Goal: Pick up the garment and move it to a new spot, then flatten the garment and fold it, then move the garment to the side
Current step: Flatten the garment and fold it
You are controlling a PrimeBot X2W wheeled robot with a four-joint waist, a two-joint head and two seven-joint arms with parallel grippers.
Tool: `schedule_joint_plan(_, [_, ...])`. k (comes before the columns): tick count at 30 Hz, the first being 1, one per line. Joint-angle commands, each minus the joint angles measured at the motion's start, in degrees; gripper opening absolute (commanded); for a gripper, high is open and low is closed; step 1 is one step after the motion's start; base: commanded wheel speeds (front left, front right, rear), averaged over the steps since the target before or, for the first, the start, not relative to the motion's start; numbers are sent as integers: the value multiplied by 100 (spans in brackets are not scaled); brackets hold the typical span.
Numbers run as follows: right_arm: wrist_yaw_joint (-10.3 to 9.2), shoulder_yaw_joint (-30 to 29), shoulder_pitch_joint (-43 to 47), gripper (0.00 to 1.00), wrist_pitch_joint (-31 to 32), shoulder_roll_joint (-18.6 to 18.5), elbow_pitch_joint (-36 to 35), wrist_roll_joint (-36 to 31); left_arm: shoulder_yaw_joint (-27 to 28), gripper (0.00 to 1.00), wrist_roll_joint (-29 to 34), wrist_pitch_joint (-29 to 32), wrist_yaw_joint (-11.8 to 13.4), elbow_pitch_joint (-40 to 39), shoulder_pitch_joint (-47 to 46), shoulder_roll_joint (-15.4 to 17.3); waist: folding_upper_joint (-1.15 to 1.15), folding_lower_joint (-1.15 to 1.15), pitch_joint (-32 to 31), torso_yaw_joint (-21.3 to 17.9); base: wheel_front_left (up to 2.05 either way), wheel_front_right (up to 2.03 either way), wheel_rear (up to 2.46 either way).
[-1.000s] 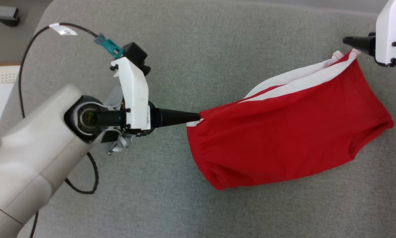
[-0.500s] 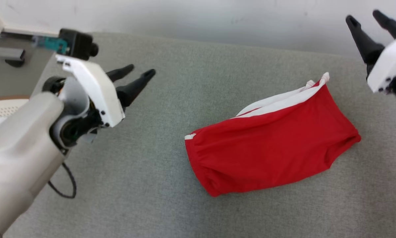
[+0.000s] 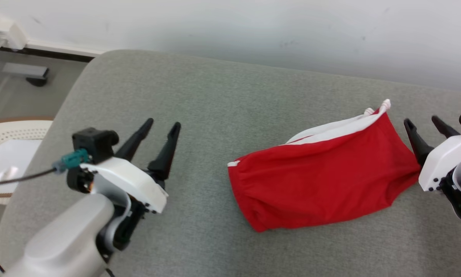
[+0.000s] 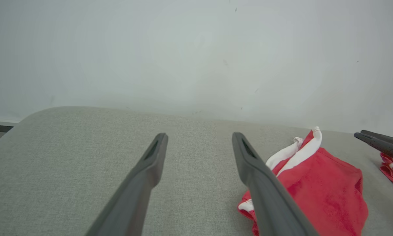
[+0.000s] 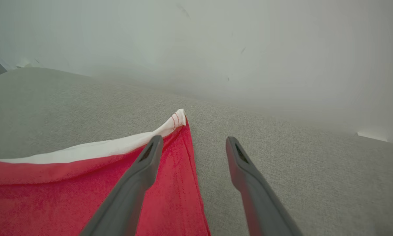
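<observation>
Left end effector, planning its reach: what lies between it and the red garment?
Bare grey cushion lies between left end effector and red garment, in the head view.

A grey woven-fabric tabletop (image 3: 215, 92) with a rounded corner lies before a plain off-white wall (image 3: 253, 27) flecked with small dark marks. At the left are grey floor (image 3: 7, 100), a grey metal frame foot (image 3: 22, 71) and a cream perforated piece (image 3: 19, 130) with a brown rim. The light is soft and even.

Plain indoor room, maybe a lab: grey upholstered cushion (image 3: 199, 115), bare white wall (image 3: 253, 27) at twelve o'clock, metal stand foot (image 3: 24, 71) at ten.
</observation>
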Motion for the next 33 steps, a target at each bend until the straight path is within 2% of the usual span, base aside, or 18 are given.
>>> schedule_joint_plan(1, [-15, 49, -50, 100, 131, -26, 188, 87, 192, 100, 154, -16, 42, -156, 225, -105, 0, 1, 23, 155, 0, 0, 0])
schedule_joint_plan(8, [-16, 381, -181, 100, 989, -76, 969, 430, 718, 100, 517, -15, -66, -503, 1028, -531, 0, 1, -32, 572, 0, 0, 0])
schedule_joint_plan(17, [-15, 568, -210, 100, 2367, -179, 1776, 950, 1234, 100, 895, -13, -286, -478, 1673, -960, 0, 1, -41, 988, 0, 0, 0])
schedule_joint_plan(20, [-7, 653, -109, 100, 2722, -155, 1824, 1074, 1462, 100, 1066, -13, -334, -467, 1848, -1111, 0, 1, -32, 1072, 0, 0, 0])
schedule_joint_plan(24, [8, 748, 32, 100, 2823, -84, 1696, 1219, 1822, 100, 1462, -14, -385, -449, 2083, -1306, 0, 1, -35, 1124, 0, 0, 0])
schedule_joint_plan(25, [9, 773, 62, 89, 2792, -64, 1647, 1244, 1913, 100, 1589, -14, -392, -444, 2137, -1368, 0, 1, -44, 1128, 0, 0, 0])
schedule_joint_plan(26, [12, 793, 75, 45, 2734, -53, 1581, 1271, 1994, 100, 1667, -14, -412, -434, 2195, -1433, 0, 1, -55, 1128, 0, 0, 0])
schedule_joint_plan(27, [12, 808, 71, 14, 2677, -68, 1529, 1297, 2095, 100, 1746, -14, -430, -417, 2259, -1495, 0, 1, -61, 1124, 0, 0, 0])
schedule_joint_plan(28, [12, 817, 56, 0, 2594, -105, 1494, 1302, 2171, 100, 1834, -14, -461, -392, 2307, -1545, 0, 1, -66, 1113, 0, 0, 0])
schedule_joint_plan(33, [-2, 847, 1, 0, 2170, -255, 1343, 1418, 2467, 100, 2133, -14, -642, -235, 2528, -1786, 0, 1, -183, 977, 0, 0, 0])
